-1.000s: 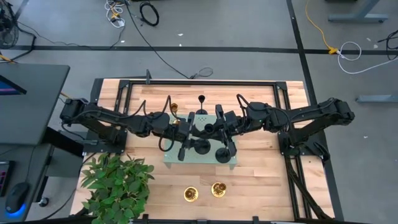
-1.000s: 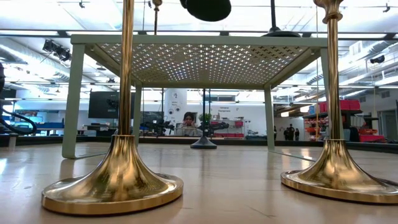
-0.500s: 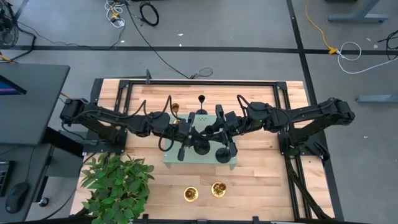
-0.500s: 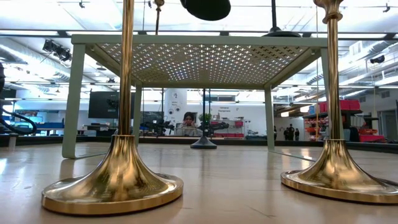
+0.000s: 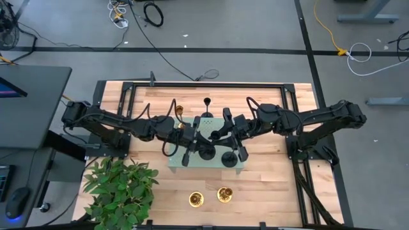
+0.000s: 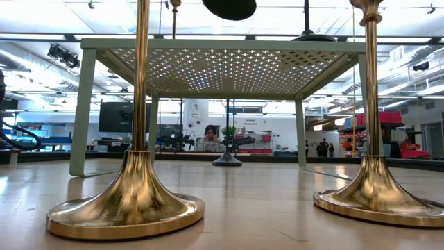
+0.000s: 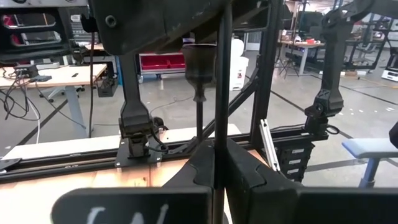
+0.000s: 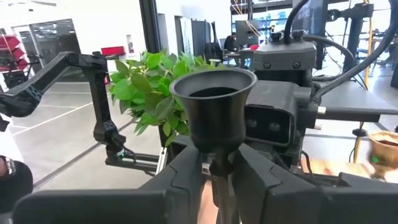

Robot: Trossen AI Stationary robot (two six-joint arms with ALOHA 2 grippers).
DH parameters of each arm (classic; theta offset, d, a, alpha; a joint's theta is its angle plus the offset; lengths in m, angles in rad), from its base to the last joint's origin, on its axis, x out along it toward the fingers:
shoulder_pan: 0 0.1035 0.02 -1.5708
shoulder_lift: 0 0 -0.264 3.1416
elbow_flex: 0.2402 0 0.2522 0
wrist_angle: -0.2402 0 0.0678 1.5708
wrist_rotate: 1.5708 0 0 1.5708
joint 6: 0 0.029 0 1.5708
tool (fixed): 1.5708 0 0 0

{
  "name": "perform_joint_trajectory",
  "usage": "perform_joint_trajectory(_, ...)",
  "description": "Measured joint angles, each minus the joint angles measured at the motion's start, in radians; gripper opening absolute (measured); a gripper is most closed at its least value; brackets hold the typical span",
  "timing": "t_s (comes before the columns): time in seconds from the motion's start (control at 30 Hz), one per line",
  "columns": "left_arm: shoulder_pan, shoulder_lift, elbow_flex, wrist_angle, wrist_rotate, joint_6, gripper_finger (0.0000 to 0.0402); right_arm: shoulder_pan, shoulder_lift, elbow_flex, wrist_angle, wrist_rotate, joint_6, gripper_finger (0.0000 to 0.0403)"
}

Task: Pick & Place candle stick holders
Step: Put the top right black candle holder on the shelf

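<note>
Six candle stick holders. Two gold holders [image 5: 196, 200] [image 5: 224, 194] are stood upright near the table's front edge; a third gold one [image 5: 179, 111] is seen at the back. One black holder is set on the tray, another is held above it, a third black holder [image 5: 208, 102] behind it.

Robotics lab or workshop, open-plan

A wooden desk [image 5: 268, 185] in a black metal frame is set on a grey concrete floor [image 5: 243, 32] marked with dark tape lines, across which loose cables [image 5: 153, 13] are trailed. Further work tables [image 7: 56, 74], red storage bins [image 7: 161, 61] and other robot arms on stands [image 8: 99, 106] are seen in the hall beyond, under rows of ceiling lights [image 6: 41, 55]. A potted plant [image 5: 118, 188] is placed on the desk.
</note>
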Motion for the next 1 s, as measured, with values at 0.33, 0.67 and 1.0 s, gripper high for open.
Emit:
perform_joint_trajectory(0.33,-0.009,-0.002,0.003,0.004,-0.008,0.0,0.0013,0.0,-0.022,0.0,0.01,0.03,-0.039,0.0079)
perform_joint_trajectory(0.67,-0.011,-0.002,0.002,0.0,-0.02,-0.002,0.0013,-0.001,-0.066,0.0,-0.074,0.031,-0.021,0.0079)
perform_joint_trajectory(1.0,-0.041,-0.01,-0.002,-0.022,-0.047,0.02,0.0013,0.0,-0.116,0.004,-0.127,0.022,-0.023,0.0079)
